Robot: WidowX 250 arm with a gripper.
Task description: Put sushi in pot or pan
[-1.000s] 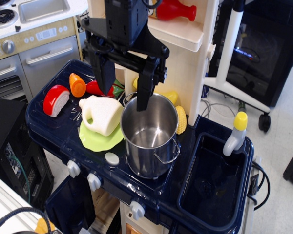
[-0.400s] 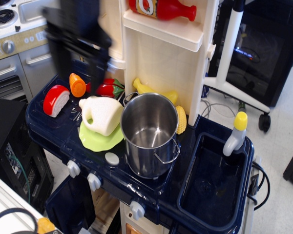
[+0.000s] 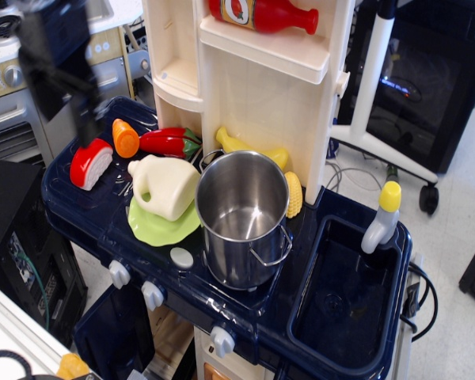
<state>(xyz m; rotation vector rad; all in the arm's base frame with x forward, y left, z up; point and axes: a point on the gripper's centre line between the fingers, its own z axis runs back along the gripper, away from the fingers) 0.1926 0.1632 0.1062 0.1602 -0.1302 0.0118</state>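
Observation:
The sushi (image 3: 91,164), red curved top over a white base, lies at the left end of the dark blue toy kitchen counter (image 3: 103,229). The shiny steel pot (image 3: 241,218) stands upright and empty in the middle of the counter, well right of the sushi. My gripper (image 3: 63,119) is a motion-blurred dark shape at the upper left, above and just behind the sushi. One finger (image 3: 85,119) hangs down close to the sushi's top. The jaws look spread apart and hold nothing.
A cream jug (image 3: 165,186) lies on a green plate (image 3: 160,226) between sushi and pot. An orange carrot piece (image 3: 126,138), a red pepper (image 3: 168,142), a yellow banana (image 3: 245,148) and corn (image 3: 293,194) sit behind. The cream shelf tower (image 3: 261,87) rises at the back; the sink (image 3: 344,293) is at the right.
My gripper has swept left from above the pot's rim, past the carrot and pepper, to above the sushi. The objects on the counter have not moved.

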